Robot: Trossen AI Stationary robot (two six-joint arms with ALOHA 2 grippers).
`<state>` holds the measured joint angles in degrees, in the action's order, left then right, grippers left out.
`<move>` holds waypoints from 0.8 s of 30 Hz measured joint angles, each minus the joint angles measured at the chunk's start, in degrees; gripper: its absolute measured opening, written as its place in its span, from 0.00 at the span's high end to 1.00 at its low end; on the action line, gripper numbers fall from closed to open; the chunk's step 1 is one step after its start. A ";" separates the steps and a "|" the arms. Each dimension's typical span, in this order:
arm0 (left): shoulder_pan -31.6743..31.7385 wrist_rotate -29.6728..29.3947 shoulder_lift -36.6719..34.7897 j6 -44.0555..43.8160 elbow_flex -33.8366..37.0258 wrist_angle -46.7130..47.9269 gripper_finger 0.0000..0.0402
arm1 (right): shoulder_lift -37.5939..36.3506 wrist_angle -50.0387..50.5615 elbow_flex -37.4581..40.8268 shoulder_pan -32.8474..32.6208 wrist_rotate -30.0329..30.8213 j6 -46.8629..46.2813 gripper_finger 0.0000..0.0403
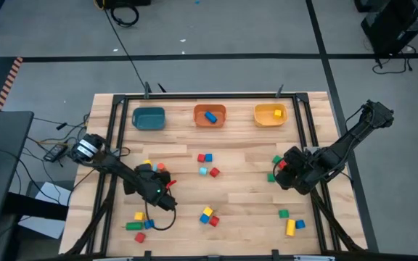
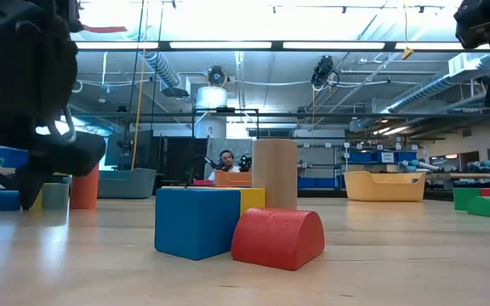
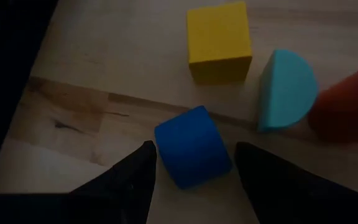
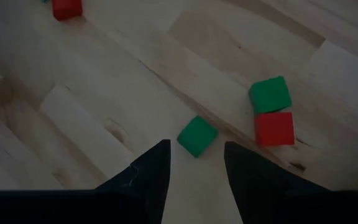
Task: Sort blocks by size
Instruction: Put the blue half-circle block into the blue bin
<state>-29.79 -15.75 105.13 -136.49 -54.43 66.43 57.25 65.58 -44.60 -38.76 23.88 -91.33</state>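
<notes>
A large industrial robotics lab is showing behind the wooden tabletop (image 1: 252,185): exposed ceiling ducts (image 2: 164,72) and strip lights (image 2: 228,44) are running overhead, shelving with blue storage bins (image 2: 368,156) is lining the far wall, and a person (image 2: 225,160) is sitting at a far workstation.

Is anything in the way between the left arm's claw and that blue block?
Nothing visible is. The left end effector is open, and the blue block sits right between its fingers on bare wood. The yellow cube and light blue half-round lie beyond it.
</notes>
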 joint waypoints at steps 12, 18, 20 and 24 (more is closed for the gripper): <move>0.58 0.05 0.93 1.03 0.09 0.19 0.42 | 0.00 0.03 0.00 0.00 -1.07 0.02 0.59; 0.52 0.55 0.95 1.01 0.26 -0.54 0.42 | 0.00 0.01 0.00 0.00 -1.06 0.02 0.59; 0.54 0.76 0.98 1.02 0.28 -0.71 0.42 | 0.00 0.02 0.00 0.00 -0.85 0.02 0.59; 0.54 1.47 0.99 1.01 0.28 -0.84 0.42 | 0.00 -0.43 0.00 0.00 0.29 0.02 0.59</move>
<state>-29.26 -14.28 106.13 -135.48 -54.15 65.58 57.25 65.15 -44.60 -38.76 24.18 -91.31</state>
